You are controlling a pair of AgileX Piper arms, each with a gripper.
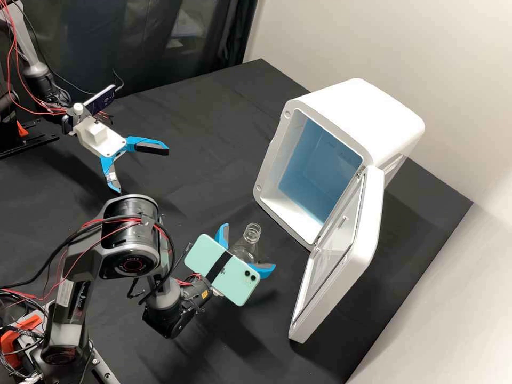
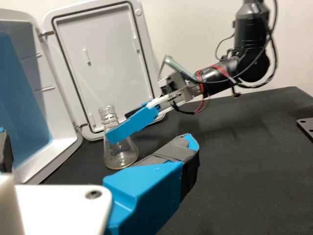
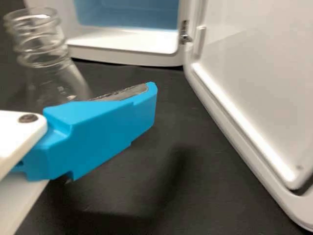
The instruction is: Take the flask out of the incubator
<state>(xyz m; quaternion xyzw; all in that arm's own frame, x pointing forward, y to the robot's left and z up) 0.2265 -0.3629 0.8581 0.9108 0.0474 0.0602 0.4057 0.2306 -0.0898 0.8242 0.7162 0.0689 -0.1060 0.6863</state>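
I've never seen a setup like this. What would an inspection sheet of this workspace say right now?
Surface: black bench.
Job's things: clear flask upright on the bench, just outside the white incubator; its door stands open, nothing seen inside.
Clutter: black plate on the bench.
Grippers: right gripper open, fingers either side of the flask; left gripper open, off to the side, holding nothing.
Cables: red and black wires along the arms.
Surroundings: white wall, dark curtain.

We see a white incubator (image 1: 368,117) with a pale blue inside, a clear flask (image 1: 248,242), a black bench (image 1: 213,117), a mint-green phone (image 1: 224,269) and bright blue fingers (image 1: 146,144).
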